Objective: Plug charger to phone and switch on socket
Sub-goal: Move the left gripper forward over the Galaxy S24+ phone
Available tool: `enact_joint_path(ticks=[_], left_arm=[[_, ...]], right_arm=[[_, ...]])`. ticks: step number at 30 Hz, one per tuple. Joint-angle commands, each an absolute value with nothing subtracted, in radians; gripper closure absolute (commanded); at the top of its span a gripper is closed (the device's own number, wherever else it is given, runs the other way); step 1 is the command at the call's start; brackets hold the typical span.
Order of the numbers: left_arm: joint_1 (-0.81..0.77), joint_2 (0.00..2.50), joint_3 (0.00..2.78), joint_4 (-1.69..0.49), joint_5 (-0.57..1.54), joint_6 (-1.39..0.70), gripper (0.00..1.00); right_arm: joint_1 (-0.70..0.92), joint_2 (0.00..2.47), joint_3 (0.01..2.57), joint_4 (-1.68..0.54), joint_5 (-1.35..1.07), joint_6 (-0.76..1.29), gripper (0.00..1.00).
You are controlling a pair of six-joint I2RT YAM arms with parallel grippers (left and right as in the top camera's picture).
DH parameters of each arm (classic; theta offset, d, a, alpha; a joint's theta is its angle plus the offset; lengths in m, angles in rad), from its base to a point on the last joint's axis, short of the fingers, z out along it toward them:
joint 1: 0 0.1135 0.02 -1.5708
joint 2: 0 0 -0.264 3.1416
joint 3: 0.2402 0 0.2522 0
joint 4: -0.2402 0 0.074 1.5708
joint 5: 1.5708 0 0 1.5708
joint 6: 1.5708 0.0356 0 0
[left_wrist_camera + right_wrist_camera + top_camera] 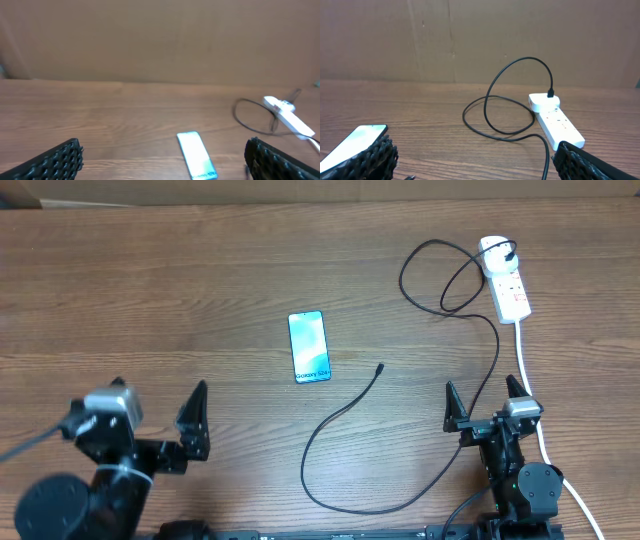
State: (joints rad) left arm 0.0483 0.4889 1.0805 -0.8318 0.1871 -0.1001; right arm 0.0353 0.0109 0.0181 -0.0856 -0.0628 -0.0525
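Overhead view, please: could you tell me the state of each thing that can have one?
phone: lying flat, screen lit, nothing plugged in.
charger: plug seated in the socket, connector tip loose on the table, apart from the phone.
socket: holds the charger's plug; switch position cannot be told.
left gripper: open, empty.
right gripper: open, empty.

Even soft light, left wrist view blurry

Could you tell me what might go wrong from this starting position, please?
The thin black charger cable has a tiny connector tip lying flat, so it may slip from the open right gripper. The thick white lead of the oblong power strip runs beside that arm and could snag. The slim blue-screened phone lies loose and may slide.
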Motion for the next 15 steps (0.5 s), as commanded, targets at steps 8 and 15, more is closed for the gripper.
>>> enact_joint_path(ticks=[8,15], left_arm=[[0.052,0.654,1.281,-0.948,0.322,-0.141,0.0],[0.052,0.923,1.588,-1.347,0.198,-0.135,0.0]], right_arm=[[0.042,0.003,0.008,-0.081,-0.053,-0.054,0.0],[0.042,0.003,0.008,-0.081,-0.053,-0.054,0.0]])
